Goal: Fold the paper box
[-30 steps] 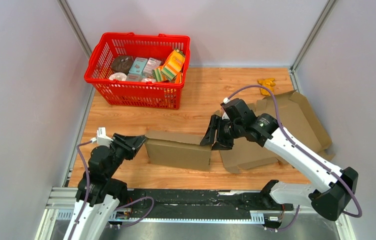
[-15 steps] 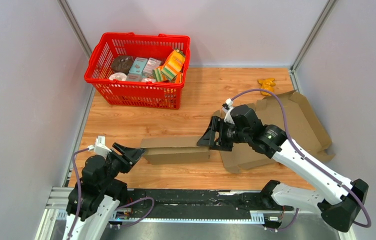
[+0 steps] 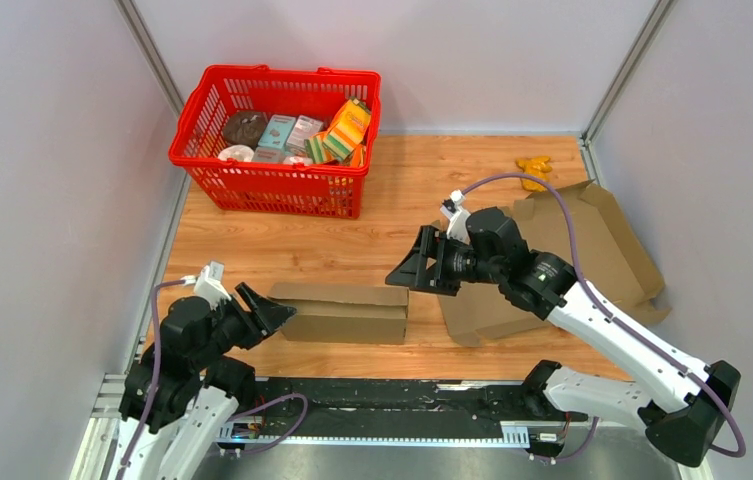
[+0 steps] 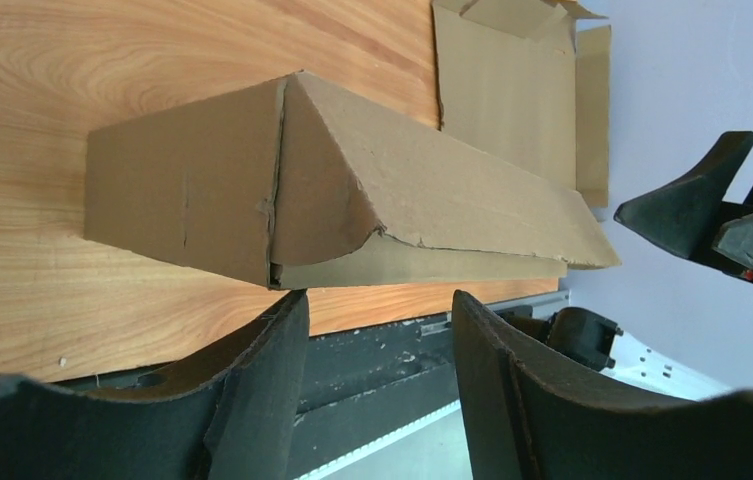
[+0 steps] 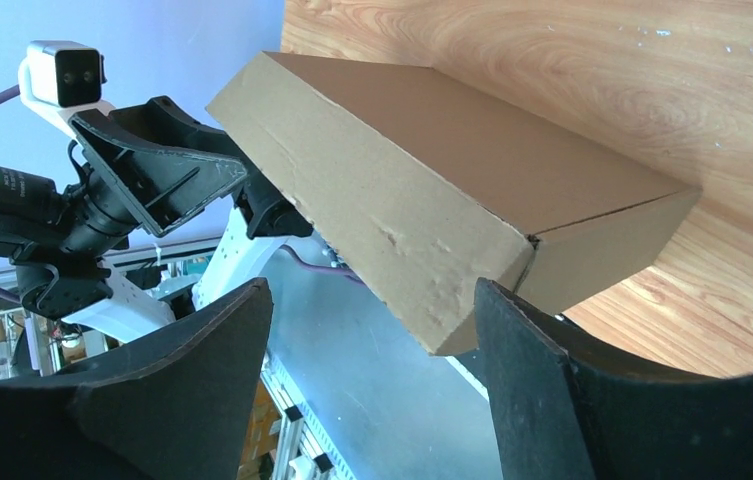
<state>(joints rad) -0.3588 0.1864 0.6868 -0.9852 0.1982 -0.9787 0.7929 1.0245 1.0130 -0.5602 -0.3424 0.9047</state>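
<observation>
Both claws stand wide apart and hold nothing. The paper box [image 3: 342, 312] lies on the surface [image 3: 402, 190] between them: just ahead of the left claw [image 3: 270, 310], and just below and ahead of the right claw [image 3: 404, 272], touching neither.

The likeliest trouble is the end flap [image 4: 317, 215] facing the left claw. It bows outward with a ragged edge and leaves a gap under it, so it looks untucked. With no claw pressing on it, the cardboard could spring back and the end could open. A second risk: the box sits close to the surface's near edge, on the base side of the right claw. A claw returning low and off-centre would probably shove the light box along rather than crease it, perhaps onto the metal rail [image 3: 402, 400]. The right claw also hovers over the box's far top corner, and a descent there could dent the lid.

Against 1 second ago, the box has dropped from standing tall to lying lower and flatter. It has also shifted toward the left arm, and both claws have widened and backed off its ends.
</observation>
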